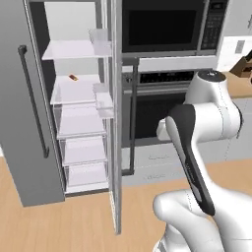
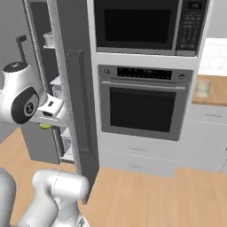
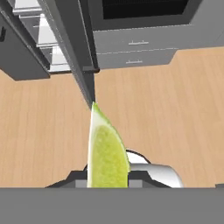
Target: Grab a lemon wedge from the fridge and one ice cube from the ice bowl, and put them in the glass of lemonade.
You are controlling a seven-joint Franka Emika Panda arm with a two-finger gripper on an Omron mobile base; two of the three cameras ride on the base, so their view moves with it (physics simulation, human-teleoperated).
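My gripper (image 3: 108,178) is shut on a yellow-green lemon wedge (image 3: 107,151) that stands point-up between the fingers over the wooden floor. In the right base view the gripper (image 2: 45,123) hangs below the white wrist, just outside the fridge's open door (image 2: 80,97), and a bit of the lemon wedge (image 2: 44,127) peeks out under it. The grey fridge (image 1: 34,123) stands open, showing white shelves and clear drawers. The glass of lemonade (image 2: 202,88) sits on the wooden counter at the right. The ice bowl is out of view.
A small orange item (image 1: 73,77) lies on a middle fridge shelf. The open fridge door edge (image 1: 116,147) juts out toward me. The black wall oven (image 2: 144,108) and microwave (image 2: 137,24) fill the cabinet to the right, with drawers (image 3: 140,50) below. Open wooden floor (image 3: 175,109) lies ahead.
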